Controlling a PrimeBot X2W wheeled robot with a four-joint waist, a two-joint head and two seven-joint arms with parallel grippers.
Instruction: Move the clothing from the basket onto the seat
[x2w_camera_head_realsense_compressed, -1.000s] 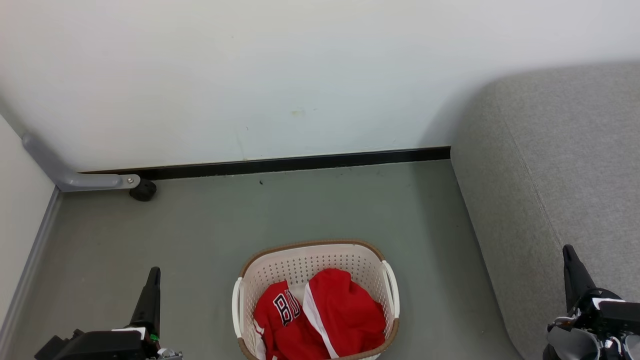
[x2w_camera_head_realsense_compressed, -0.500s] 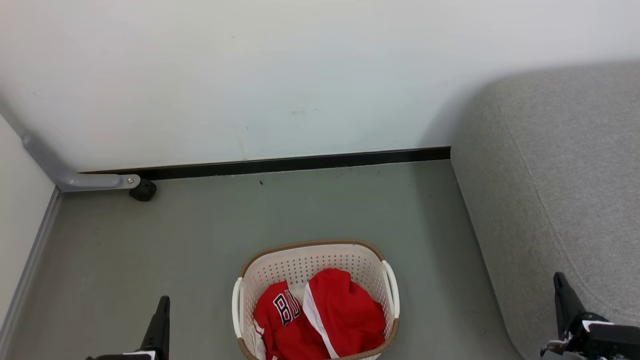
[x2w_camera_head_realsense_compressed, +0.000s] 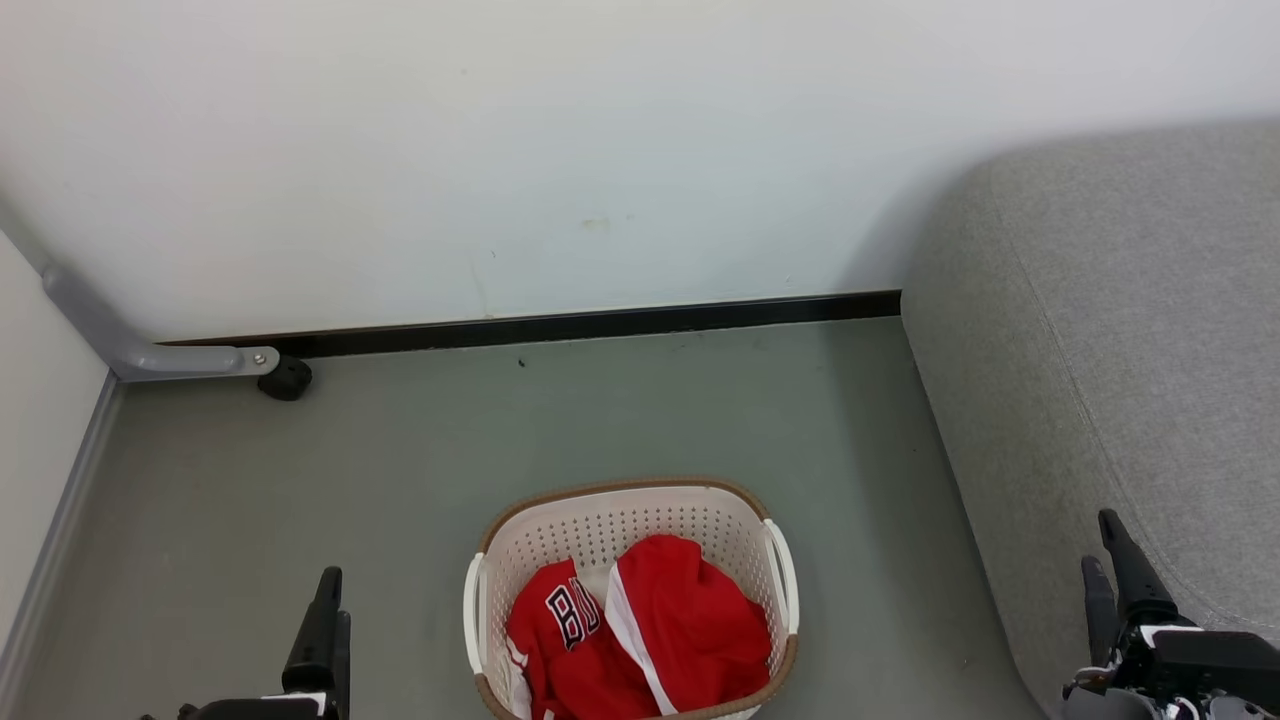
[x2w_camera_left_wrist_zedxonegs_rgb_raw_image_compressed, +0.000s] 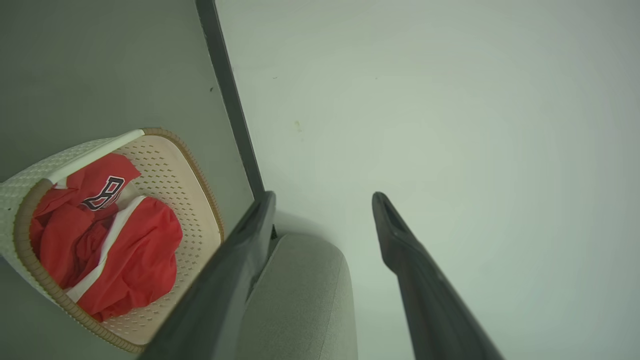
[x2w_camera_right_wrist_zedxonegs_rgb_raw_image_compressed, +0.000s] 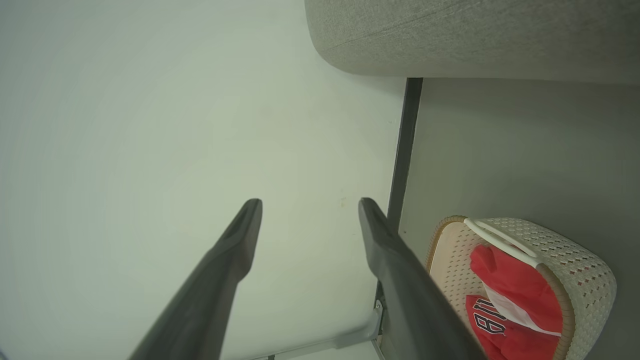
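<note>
The cream perforated basket with its brown rim stands on the grey floor at the bottom middle of the head view. Inside lie the two red garments: a jersey with black letters and a plainer one with a white stripe. The grey seat takes up the right side. My left gripper is low at the basket's left, open and holding nothing. My right gripper is open beside the seat's front edge. The left wrist view shows the open gripper, basket and clothing. In the right wrist view are the open gripper, basket and seat.
A white wall with a black baseboard closes the back. A grey metal bracket with a black wheel sits in the far left corner. Bare grey floor lies between the basket and the wall.
Both grippers sit lower in the head view than a second ago; the right one has shifted left and now shows both fingers. Basket and clothing have not moved.
</note>
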